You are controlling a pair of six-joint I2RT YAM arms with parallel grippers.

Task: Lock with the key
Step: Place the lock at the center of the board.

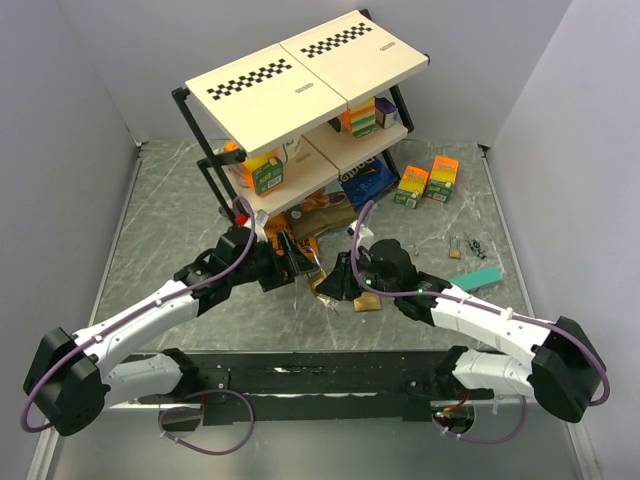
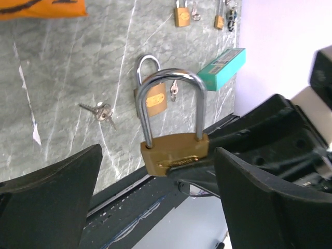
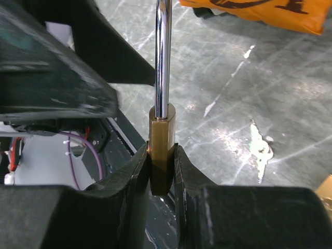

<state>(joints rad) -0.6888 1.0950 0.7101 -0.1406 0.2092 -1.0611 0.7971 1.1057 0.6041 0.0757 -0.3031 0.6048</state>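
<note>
The right gripper (image 3: 162,166) pinches the padlock (image 2: 174,153) low on its brass body, holding it above the table with the shackle (image 2: 174,75) pointing up. The left gripper (image 2: 158,199) is spread wide and empty, one finger on each side of the padlock and touching nothing. No key shows in either gripper, and the keyhole is hidden.

The grip is narrow and low, so a push on the shackle or a key pressed in off-line would likely twist the padlock or slide it out. If the left gripper closes carelessly, it could knock the shackle.

There are four padlocks: the one held and three on the table. One loose bunch of keys (image 2: 101,111) lies apart. Other keys beside the padlocks are too small to count. There is one teal box (image 2: 223,67).
</note>
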